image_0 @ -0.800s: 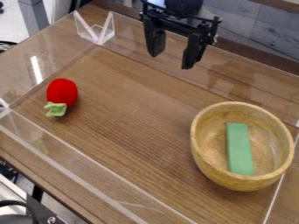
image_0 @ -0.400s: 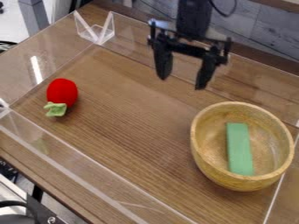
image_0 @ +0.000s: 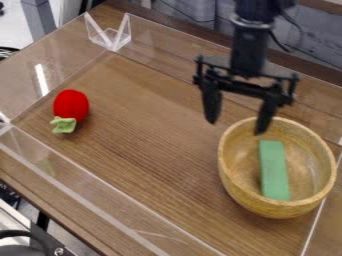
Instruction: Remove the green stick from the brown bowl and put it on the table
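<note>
1. My gripper (image_0: 242, 108) hangs with its two dark fingers spread as wide as I see them go; nothing sits between them, so it is released and empty; the left fingertip (image_0: 211, 114) hangs over bare wood, the right one over the far rim of the bowl, and I cannot tell whether that one touches the rim.
2. The arm comes down from the top edge of the view as a dark upright column; the fingers point straight down at the table; the whole hand stands behind and slightly left of the bowl's centre.
3. Going left to right: a red strawberry toy (image_0: 70, 106) with green leaves lies on the table (image_0: 147, 150) near the left clear wall, well apart from everything else; bare brown wood fills the middle.
4. On the right sits the brown bowl (image_0: 238, 176), round and light tan, close to the right wall; the green stick (image_0: 274, 168) lies flat inside it, at the bowl's centre, its long side running from the far side towards the near side; the fingers are not on the stick.
5. Clear acrylic walls (image_0: 107, 36) border the tabletop.
</note>
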